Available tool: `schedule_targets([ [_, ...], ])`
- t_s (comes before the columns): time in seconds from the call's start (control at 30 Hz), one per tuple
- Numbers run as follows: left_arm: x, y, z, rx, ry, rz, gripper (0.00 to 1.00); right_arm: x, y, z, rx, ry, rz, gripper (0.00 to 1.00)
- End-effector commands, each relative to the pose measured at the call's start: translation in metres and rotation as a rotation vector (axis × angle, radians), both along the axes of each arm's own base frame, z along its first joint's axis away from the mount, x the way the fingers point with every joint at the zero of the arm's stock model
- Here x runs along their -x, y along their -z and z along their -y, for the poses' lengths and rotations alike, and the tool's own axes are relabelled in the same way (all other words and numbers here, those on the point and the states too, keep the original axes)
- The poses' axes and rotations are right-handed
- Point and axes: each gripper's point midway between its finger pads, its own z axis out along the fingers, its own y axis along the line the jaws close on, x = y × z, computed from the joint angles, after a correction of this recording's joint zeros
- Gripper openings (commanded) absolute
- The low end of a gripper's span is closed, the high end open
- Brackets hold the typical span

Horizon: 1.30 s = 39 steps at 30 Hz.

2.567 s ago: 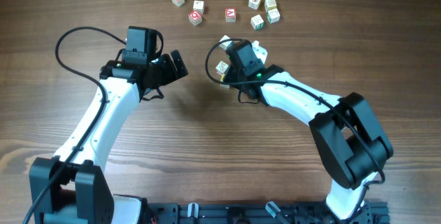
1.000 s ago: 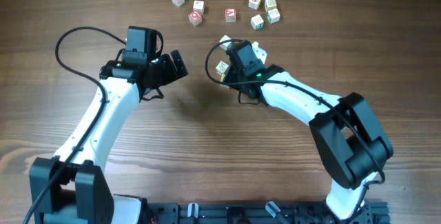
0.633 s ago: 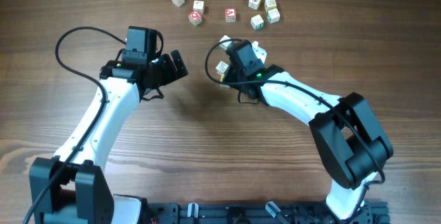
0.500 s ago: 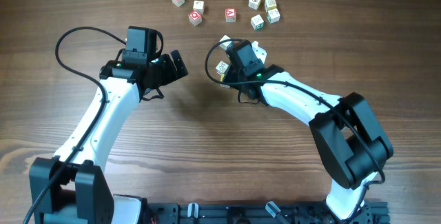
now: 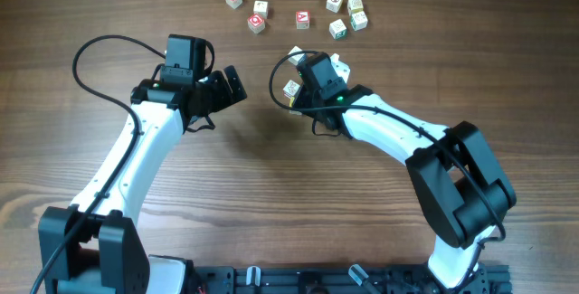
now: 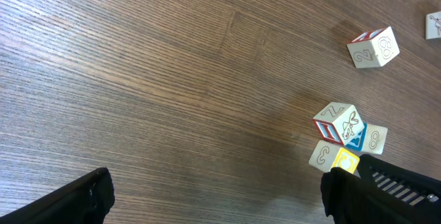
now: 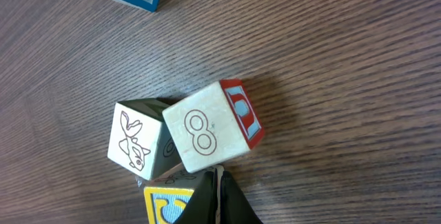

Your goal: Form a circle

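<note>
The left arm (image 5: 136, 154) and right arm (image 5: 389, 131) have white links and chunky black joints. The left gripper (image 6: 215, 182) and right gripper (image 7: 217, 186) are black. A thin black cable (image 5: 90, 63) loops beside each wrist.

Cube cluster (image 7: 207, 131) mid-table (image 5: 271, 194), its cubes touching; loose cubes (image 5: 336, 4) scattered behind it, well apart

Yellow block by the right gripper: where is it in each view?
Overhead: cannot pick it out around the right gripper.
Left wrist: yellow block, lower right, near the bottom edge.
Right wrist: bottom edge, left of the shut fingertips.
Shared landmark: the 8 block beside it, both wrist views.
</note>
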Motion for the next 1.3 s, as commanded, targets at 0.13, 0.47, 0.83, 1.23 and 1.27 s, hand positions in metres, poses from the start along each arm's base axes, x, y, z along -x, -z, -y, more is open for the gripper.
schedule_targets([
  [0.13,0.000,0.000,-0.003,-0.017,0.010,0.004,1.00,0.012,-0.005,0.018,0.073,0.027,-0.026,0.05],
  [0.47,0.000,0.000,-0.003,-0.017,0.010,0.004,1.00,0.036,-0.015,0.003,0.003,-0.065,-0.107,0.05],
  [0.83,0.000,0.000,-0.003,-0.017,0.010,0.004,1.00,0.049,-0.018,-0.021,-0.110,-0.142,-0.163,0.05],
  [1.23,0.000,0.000,-0.003,-0.017,0.010,0.004,1.00,0.034,0.004,-0.040,-0.148,-0.216,-0.117,0.05],
  [1.27,0.000,0.000,-0.003,-0.017,0.010,0.004,1.00,0.034,0.004,-0.042,-0.152,-0.221,-0.113,0.05],
])
